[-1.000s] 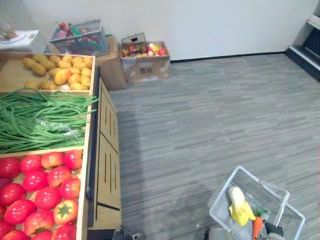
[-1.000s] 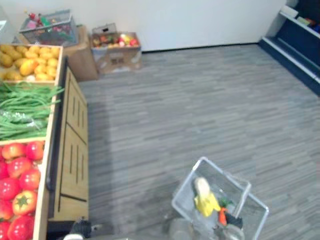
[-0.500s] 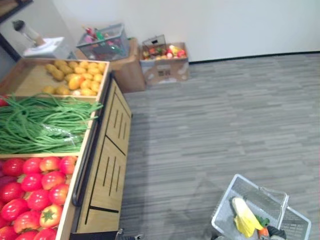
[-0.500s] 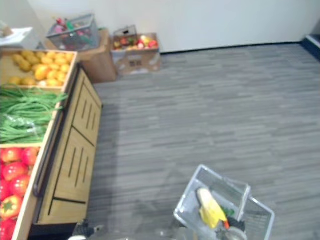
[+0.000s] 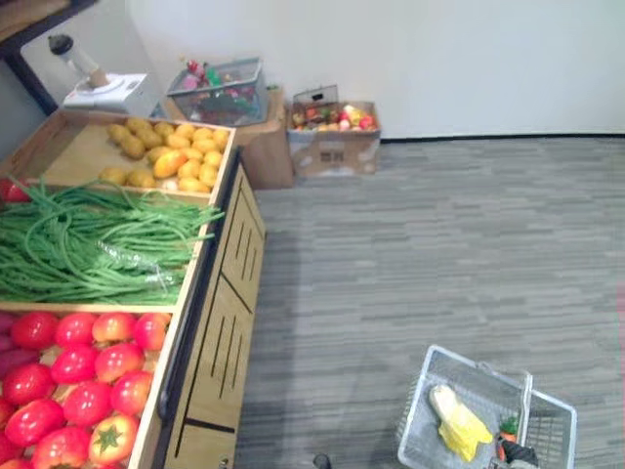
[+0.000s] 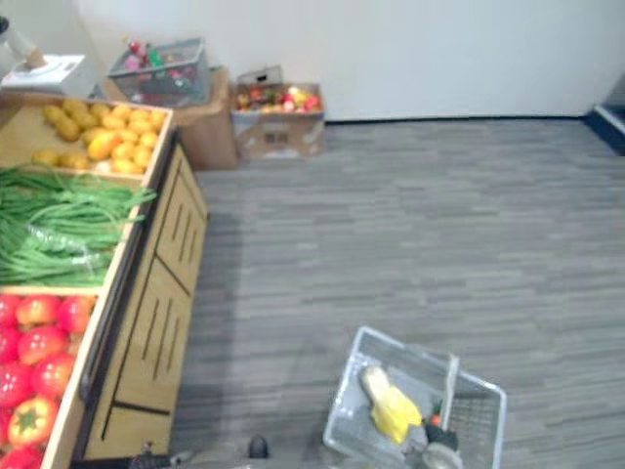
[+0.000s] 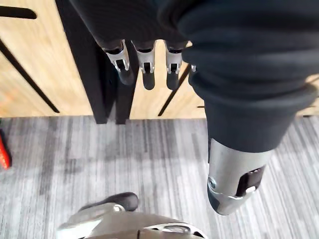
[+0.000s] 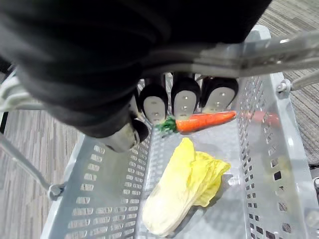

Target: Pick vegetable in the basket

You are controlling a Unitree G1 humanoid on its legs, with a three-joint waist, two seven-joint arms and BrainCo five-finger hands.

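One carrot (image 8: 204, 121), one cabbage (image 8: 184, 191), grey basket (image 8: 94, 199)

The left hand (image 7: 233, 175) hung with its fingers (image 7: 145, 67) straight and empty — dark tips toward a wooden cabinet front (image 7: 30, 69) with black slots and a dark bar (image 7: 89, 64) — above grey striped carpet (image 7: 149, 159).

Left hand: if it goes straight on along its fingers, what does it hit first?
Most likely the wooden produce stand's front panel, near its black rail: the left hand, fingers relaxed, aims at it. How far off, I cannot tell.
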